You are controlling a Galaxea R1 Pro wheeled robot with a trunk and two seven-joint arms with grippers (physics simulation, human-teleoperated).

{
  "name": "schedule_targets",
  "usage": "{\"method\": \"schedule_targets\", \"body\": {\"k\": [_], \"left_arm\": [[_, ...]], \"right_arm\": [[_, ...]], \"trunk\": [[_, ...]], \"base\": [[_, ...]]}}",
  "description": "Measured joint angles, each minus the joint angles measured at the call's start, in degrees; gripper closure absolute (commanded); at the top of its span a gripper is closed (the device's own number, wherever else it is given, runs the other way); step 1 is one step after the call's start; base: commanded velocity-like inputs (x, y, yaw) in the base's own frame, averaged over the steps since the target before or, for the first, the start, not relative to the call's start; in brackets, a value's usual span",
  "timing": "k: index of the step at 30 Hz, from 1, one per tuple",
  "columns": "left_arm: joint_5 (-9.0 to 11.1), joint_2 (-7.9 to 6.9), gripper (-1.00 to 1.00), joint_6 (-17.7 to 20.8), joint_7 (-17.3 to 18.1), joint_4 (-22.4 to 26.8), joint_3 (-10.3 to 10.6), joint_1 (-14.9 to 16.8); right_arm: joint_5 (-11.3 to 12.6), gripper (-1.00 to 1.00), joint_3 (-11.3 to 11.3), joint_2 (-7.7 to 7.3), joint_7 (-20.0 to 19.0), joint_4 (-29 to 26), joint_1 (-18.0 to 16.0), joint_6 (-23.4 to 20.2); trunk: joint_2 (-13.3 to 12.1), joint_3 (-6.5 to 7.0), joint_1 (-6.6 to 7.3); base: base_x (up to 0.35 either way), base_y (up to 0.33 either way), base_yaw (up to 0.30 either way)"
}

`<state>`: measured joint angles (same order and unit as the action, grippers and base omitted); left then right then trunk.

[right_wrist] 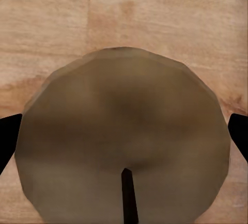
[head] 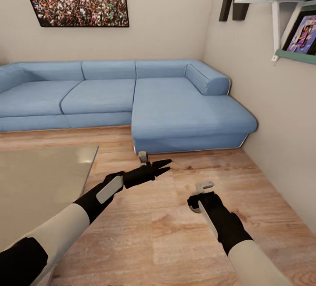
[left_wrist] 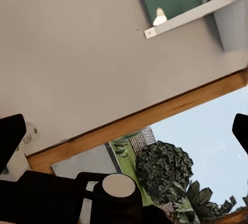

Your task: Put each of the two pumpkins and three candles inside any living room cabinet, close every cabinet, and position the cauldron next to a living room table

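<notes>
Brownish and round, what is probably a candle is held above the wood floor [right_wrist: 170,12], directly between the wide-spread fingertips of the right gripper [right_wrist: 124,135]. The left gripper [head: 169,165] is released and empty. The table [head: 44,176] lies beside its forearm and the sofa [head: 184,110] beyond its fingers. Keep hold, carry the candle low and level, and release it inside a cabinet.

text: none legible | left wrist view: small grey marking on white part [left_wrist: 27,140], too blurred to read
</notes>
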<state>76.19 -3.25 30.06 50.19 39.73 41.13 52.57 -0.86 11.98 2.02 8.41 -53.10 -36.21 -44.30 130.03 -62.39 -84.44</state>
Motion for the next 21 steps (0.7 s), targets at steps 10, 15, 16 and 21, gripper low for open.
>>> {"method": "schedule_targets", "body": {"k": [10,15,16,21], "left_arm": [[0.0,0.0,-1.0,0.1,0.0,0.0,0.0,0.0],[0.0,0.0,-1.0,0.1,0.0,0.0,0.0,0.0],[0.0,0.0,-1.0,0.1,0.0,0.0,0.0,0.0],[0.0,0.0,-1.0,0.1,0.0,0.0,0.0,0.0]], "right_arm": [[0.0,1.0,0.0,0.0,0.0,0.0,0.0,0.0],[0.1,1.0,0.0,0.0,0.0,0.0,0.0,0.0],[0.1,1.0,0.0,0.0,0.0,0.0,0.0,0.0],[0.1,1.0,0.0,0.0,0.0,0.0,0.0,0.0]], "trunk": [[-4.0,1.79,2.2],[-6.0,2.69,3.29],[-6.4,2.87,3.51],[-8.4,3.77,4.61]], "base": [[0.0,0.0,0.284],[0.0,0.0,0.284],[0.0,0.0,0.284],[0.0,0.0,0.284]]}}
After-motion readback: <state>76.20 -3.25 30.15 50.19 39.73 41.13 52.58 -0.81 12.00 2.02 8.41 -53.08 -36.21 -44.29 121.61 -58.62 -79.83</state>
